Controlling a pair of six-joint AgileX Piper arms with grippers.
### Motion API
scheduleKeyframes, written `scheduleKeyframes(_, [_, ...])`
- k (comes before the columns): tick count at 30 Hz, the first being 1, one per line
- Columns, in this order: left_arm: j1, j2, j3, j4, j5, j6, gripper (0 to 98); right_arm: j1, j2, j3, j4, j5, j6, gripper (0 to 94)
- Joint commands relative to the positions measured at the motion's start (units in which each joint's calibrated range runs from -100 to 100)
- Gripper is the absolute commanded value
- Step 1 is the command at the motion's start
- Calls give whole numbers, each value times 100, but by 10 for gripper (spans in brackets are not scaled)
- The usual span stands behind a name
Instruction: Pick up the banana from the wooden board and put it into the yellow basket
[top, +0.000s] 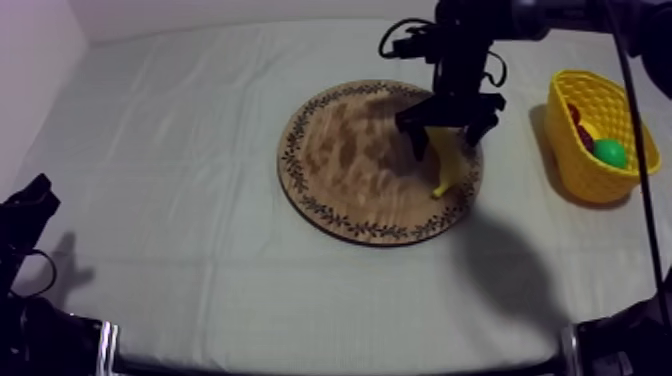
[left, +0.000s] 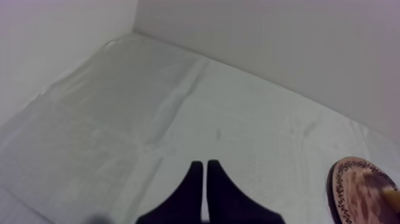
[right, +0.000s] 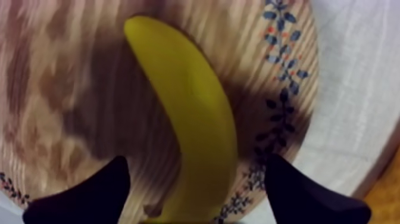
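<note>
**Right jaws straddle the banana (right: 190, 119)**

The right jaws stand wide open and hold nothing, one on each side of the banana, whose length runs across their closing line. It lies on the wooden board (top: 340, 160), near the rim facing the yellow basket (top: 585, 185). The left jaws, pressed together and empty, rest well apart.

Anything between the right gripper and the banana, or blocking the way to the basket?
Nothing visible. The right gripper is open astride the banana on the wooden board; bare cloth lies between board and yellow basket.
</note>
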Motion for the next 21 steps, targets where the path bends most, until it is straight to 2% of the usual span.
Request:
scheduleKeyframes(1, [-2,2,3,-1,-1,-1,1,25,74,-48,-27,-24,40,597])
scheduleKeyframes(9, [-2,2,3,-1,-1,-1,1,111,252,-135,-127,-337,183,281])
scheduleKeyframes(12, [-2,2,3,-1,-1,-1,1,130,264,-108,-126,-438,179,196])
scheduleKeyframes(16, [-2,2,3,-1,-1,-1,1,134,203,-57,-104,-488,181,154])
scheduleKeyframes(21, [-2,2,3,-1,-1,-1,1,115,-127,67,-72,-436,209,151])
